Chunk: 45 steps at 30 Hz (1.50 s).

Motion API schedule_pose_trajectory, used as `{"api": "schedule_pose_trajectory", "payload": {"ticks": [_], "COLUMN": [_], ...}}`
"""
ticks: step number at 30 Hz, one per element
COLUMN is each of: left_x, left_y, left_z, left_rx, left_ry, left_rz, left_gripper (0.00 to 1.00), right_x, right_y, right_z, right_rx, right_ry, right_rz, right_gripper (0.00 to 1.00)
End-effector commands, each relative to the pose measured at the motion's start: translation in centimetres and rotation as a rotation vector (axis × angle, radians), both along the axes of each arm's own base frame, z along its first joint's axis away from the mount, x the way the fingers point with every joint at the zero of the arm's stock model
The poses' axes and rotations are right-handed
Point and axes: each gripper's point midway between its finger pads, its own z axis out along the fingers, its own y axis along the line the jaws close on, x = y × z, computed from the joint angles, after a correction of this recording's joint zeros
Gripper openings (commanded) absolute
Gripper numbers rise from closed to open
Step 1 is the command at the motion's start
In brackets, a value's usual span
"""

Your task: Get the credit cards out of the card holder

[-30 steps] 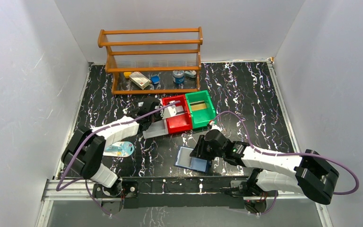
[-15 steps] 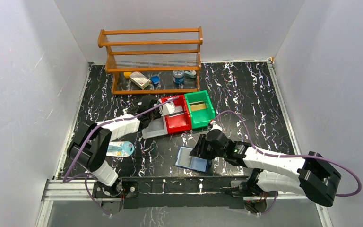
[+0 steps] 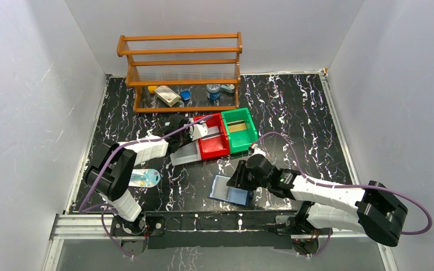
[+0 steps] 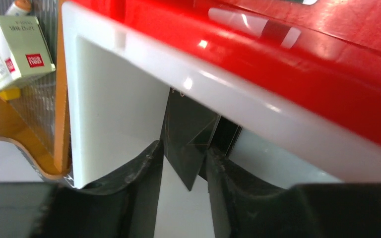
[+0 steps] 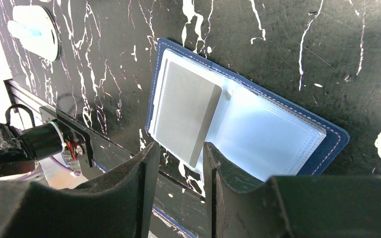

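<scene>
The navy card holder (image 3: 230, 191) lies open on the table near the front edge, its pale blue sleeves (image 5: 278, 134) facing up. A grey credit card (image 5: 186, 111) sticks partly out of its left sleeve. My right gripper (image 5: 178, 148) hovers open over the holder's near edge (image 3: 238, 178), with nothing between its fingers. My left gripper (image 4: 184, 153) reaches down into a white bin (image 4: 109, 99) beside the red bin (image 4: 302, 54). Its jaws stand apart around a dark card (image 4: 188, 134), which hangs loose between them with a gap showing on the left.
The red bin (image 3: 212, 148) and a green bin (image 3: 240, 131) stand side by side mid-table, with the white bin (image 3: 183, 155) on their left. A wooden rack (image 3: 181, 73) with small items, among them a pale box (image 4: 15, 49), fills the back. A white oval packet (image 3: 142, 178) lies front left.
My left gripper has shifted slightly back-left over the white bin, and its jaws have come apart off the dark card. The right arm has hardly moved.
</scene>
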Motion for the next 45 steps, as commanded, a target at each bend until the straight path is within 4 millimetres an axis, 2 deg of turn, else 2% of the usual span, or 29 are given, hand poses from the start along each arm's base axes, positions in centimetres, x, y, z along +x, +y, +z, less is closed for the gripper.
{"api": "schedule_pose_trajectory", "payload": {"ticks": [1,5,16,24,27,32,35,38,41,45], "left_x": [0.1,0.0,0.0,-0.4,-1.1,-3.7,-5.8,-7.6,-9.2,-10.2], "left_y": [-0.6,-0.3,-0.3,-0.5,-1.0,-3.1,-4.0,-4.4,-4.4,-3.6], "left_z": [1.3,1.3,3.5,7.9,11.6,16.8,18.5,19.1,18.7,18.4], "left_rx": [-0.056,-0.047,-0.085,-0.198,-0.322,-0.609,-0.765,-0.889,-0.976,-1.053], "left_ry": [-0.004,-0.006,-0.060,-0.141,-0.194,-0.211,-0.178,-0.136,-0.094,-0.086], "left_rz": [-0.004,0.007,0.020,0.060,0.087,0.072,0.076,0.102,0.138,0.222], "left_gripper": [0.41,0.45,0.51,0.54,0.60,0.75,0.82,0.89,0.98,0.98], "right_x": [0.6,0.6,0.5,0.7,0.7,1.0,1.1,1.2,1.2,1.4], "right_y": [0.5,0.5,0.3,0.3,0.4,0.8,1.3,1.7,1.9,1.7], "right_z": [1.5,1.4,1.4,1.4,1.5,1.9,2.1,2.1,2.1,1.9], "right_rx": [0.038,0.037,0.044,0.049,0.054,0.056,0.055,0.050,0.037,-0.022], "right_ry": [-0.045,-0.043,-0.042,-0.039,-0.033,-0.030,-0.021,-0.013,-0.005,-0.006], "right_rz": [-0.005,-0.005,-0.014,-0.034,-0.039,-0.046,-0.040,-0.037,-0.034,-0.044], "right_gripper": [0.47,0.47,0.48,0.48,0.48,0.49,0.49,0.51,0.55,0.61]}}
